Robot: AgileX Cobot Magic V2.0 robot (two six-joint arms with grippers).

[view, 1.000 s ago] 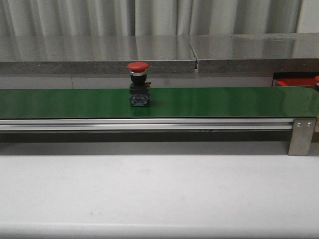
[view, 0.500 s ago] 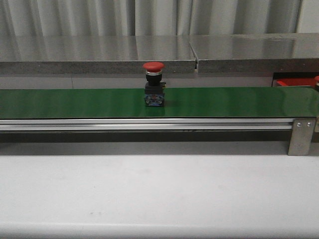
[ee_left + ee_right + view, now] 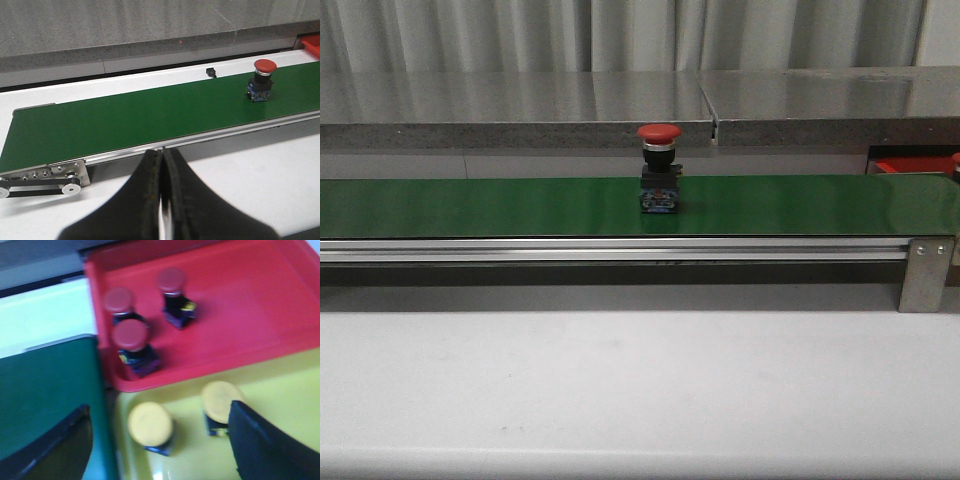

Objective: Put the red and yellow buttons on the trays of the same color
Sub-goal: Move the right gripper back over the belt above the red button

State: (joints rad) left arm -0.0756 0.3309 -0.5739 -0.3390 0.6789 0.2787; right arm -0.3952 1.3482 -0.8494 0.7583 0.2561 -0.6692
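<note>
A red emergency-stop button stands upright on the green conveyor belt, near the middle of its length, stem vertical. The left gripper, jaws closed on nothing, hangs off the belt's near edge, the button away toward the far edge. The right gripper, jaws spread and empty, hovers over the red tray and yellow tray at the belt's end, probably better placed.

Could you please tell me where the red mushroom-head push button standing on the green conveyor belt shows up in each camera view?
Front view: the red mushroom-head push button stands upright near the middle of the green conveyor belt.
Left wrist view: the same button sits on the belt by the picture's upper right.
Right wrist view: not in it; only buttons already in the red and yellow trays show.
Shared landmark: the green belt, also visible in the right wrist view.
</note>
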